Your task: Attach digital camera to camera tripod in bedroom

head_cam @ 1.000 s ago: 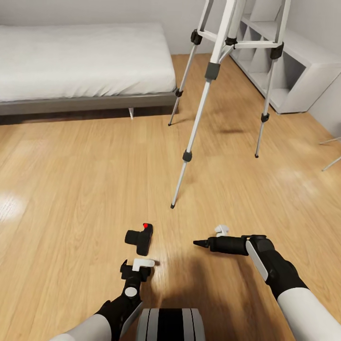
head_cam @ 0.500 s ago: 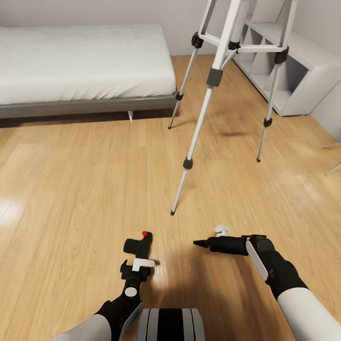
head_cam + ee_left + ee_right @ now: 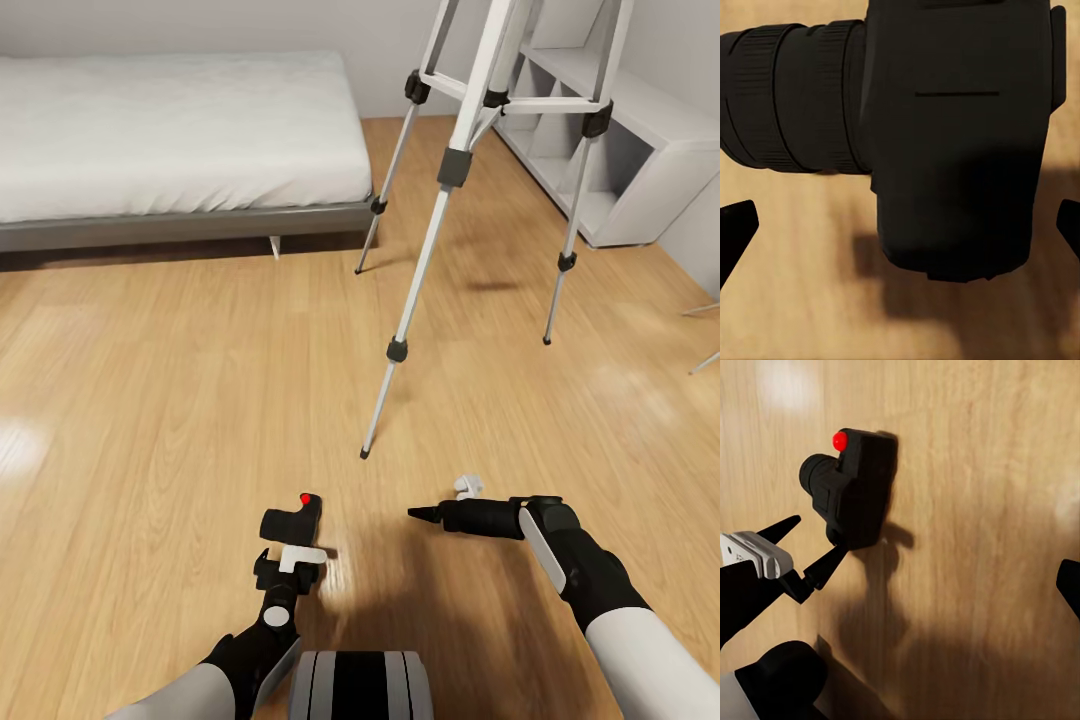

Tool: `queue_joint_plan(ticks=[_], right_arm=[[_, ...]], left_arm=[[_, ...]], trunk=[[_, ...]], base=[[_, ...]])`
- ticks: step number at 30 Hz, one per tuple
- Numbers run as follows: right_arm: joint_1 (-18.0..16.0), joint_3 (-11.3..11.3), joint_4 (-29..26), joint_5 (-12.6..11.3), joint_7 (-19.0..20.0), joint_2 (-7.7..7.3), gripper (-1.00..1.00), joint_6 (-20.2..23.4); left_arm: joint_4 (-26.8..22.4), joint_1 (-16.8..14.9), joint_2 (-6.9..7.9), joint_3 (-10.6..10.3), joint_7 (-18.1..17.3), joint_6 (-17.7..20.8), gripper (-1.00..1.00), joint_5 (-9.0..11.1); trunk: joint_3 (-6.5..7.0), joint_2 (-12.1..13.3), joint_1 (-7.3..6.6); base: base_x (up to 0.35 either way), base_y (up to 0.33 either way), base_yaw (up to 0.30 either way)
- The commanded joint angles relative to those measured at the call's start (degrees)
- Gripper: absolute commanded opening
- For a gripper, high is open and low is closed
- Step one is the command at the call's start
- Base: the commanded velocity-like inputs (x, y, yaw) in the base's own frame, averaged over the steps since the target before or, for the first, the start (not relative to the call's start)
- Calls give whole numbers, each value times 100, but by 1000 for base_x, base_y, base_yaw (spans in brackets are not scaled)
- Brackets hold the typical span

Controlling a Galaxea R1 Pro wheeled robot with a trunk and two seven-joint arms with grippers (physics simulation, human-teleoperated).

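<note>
The digital camera, black with a red dot on top, lies on the wood floor just ahead of my left gripper. In the left wrist view the digital camera looms large, lens to one side, and the two fingertips stand far apart on either side of it, open and not touching. My right gripper hovers open to the camera's right, holding nothing. From the right wrist, the digital camera shows with the left gripper's fingers beside it. The camera tripod stands beyond on silver legs, its head out of view.
A white bed on a grey frame fills the back left. A grey open shelf unit stands at the back right behind the tripod. Thin white legs poke in at the right edge. Wood floor stretches between.
The whole head view has shifted: floor, tripod and camera sit lower in the picture. The digital camera now lies closer to my left gripper. Both grippers keep their pose.
</note>
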Motion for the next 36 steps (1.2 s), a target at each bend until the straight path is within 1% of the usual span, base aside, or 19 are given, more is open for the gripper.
queue_joint_plan(ticks=[1,36], right_arm=[[-3,11,-3,-27,-6,-5,100,30],[-5,11,-3,-32,-5,-5,100,31]], left_arm=[[6,-5,2,-49,29,-27,100,62],[72,-5,-12,-49,-36,-27,100,79]], trunk=[[-3,-1,-1],[-3,-1,-1]], base=[[3,0,0],[15,0,0]])
